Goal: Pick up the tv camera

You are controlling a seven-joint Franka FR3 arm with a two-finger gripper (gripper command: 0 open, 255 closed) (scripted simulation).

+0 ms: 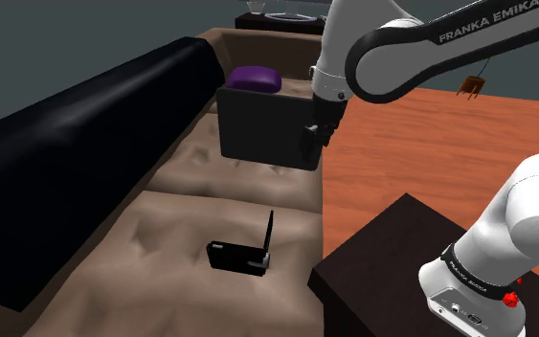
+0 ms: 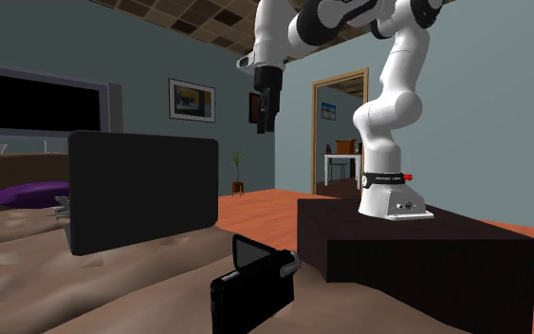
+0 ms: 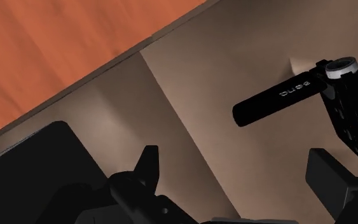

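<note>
Here, in the shoulder view, the tv camera (image 1: 241,255) lies on the near seat of the brown sofa (image 1: 176,235), its side screen flipped upright. Farther along stands a black square block (image 1: 262,124). Just right of the block hangs the claw (image 2: 267,123), fingers well apart, holding nothing. The dark stand (image 1: 382,249) sits near right.

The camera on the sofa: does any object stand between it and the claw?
Nothing visible does. The open claw hangs high above the sofa seat; the camera lies on that seat, apart from the black cushion, with only free air above it.
</note>
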